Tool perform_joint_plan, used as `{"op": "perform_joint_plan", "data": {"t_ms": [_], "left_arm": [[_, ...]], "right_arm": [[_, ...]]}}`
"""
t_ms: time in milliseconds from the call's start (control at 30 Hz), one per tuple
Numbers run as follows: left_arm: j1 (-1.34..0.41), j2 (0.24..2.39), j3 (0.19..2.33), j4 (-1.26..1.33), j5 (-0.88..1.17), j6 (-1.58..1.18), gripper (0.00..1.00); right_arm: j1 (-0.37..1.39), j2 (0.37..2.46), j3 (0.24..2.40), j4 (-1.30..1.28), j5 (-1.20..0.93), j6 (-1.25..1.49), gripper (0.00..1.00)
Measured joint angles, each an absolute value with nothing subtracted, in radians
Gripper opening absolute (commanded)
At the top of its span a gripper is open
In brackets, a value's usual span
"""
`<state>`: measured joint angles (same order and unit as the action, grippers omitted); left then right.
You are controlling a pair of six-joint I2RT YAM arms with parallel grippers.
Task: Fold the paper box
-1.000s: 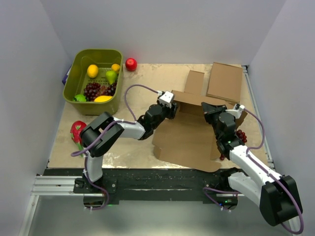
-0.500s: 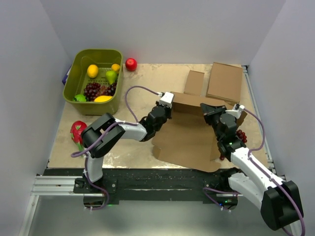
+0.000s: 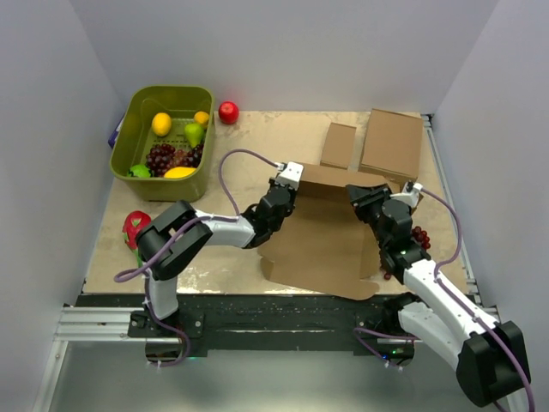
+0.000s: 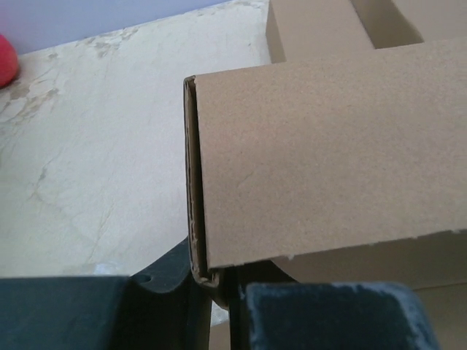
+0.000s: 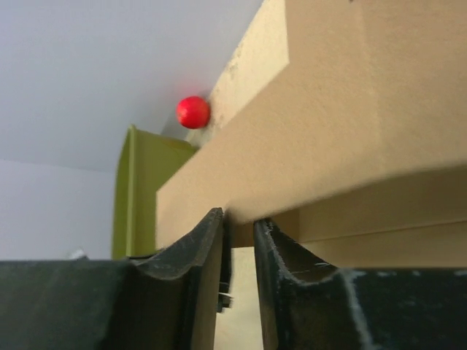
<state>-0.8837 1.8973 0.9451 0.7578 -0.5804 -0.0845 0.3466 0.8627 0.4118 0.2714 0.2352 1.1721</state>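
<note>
The paper box lies as a brown die-cut sheet at the table's middle, its far flap folded up and doubled over. My left gripper is shut on the left end of that flap; in the left wrist view the doubled flap sits pinched between the jaws of the left gripper. My right gripper is opening at the flap's right end; in the right wrist view the flap's edge sits between the fingers of the right gripper.
A green basket of fruit stands at the far left, a red apple beside it. A small narrow brown box and a medium flat brown box lie far right. Grapes lie right of the sheet, a red-green fruit near left.
The left gripper has shut on the raised flap. The sheet has slid a little to the left, and the right side flap has dropped lower.
</note>
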Motion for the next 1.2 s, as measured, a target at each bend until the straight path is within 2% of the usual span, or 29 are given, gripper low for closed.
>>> {"op": "perform_joint_plan", "data": {"t_ms": [67,167,300,600,733,833,967,1200], "left_arm": [[-0.867,1.879,0.95,0.701,-0.574,-0.086,0.0],[-0.825,1.831,0.951,0.598,-0.542,-0.096,0.0],[-0.757,1.754,0.951,0.454,-0.458,-0.124,0.0],[-0.601,1.6,0.928,0.177,-0.284,-0.147,0.0],[-0.556,1.55,0.907,0.114,-0.236,-0.146,0.0],[-0.53,1.533,0.892,0.091,-0.21,-0.146,0.0],[-0.514,1.528,0.879,0.103,-0.182,-0.145,0.0],[-0.51,1.519,0.856,0.136,-0.167,-0.136,0.0]], "right_arm": [[0.345,0.863,0.421,0.242,0.224,1.136,0.7],[0.345,0.862,0.459,0.19,0.187,1.067,0.85],[0.345,0.84,0.548,0.099,0.138,0.951,0.91],[0.345,0.797,0.767,-0.186,0.147,0.666,0.93],[0.345,0.778,0.775,-0.318,0.159,0.579,0.93],[0.345,0.781,0.776,-0.394,0.177,0.539,0.98],[0.345,0.815,0.776,-0.471,0.238,0.525,0.99],[0.344,0.873,0.71,-0.418,0.251,0.514,0.99]]}}
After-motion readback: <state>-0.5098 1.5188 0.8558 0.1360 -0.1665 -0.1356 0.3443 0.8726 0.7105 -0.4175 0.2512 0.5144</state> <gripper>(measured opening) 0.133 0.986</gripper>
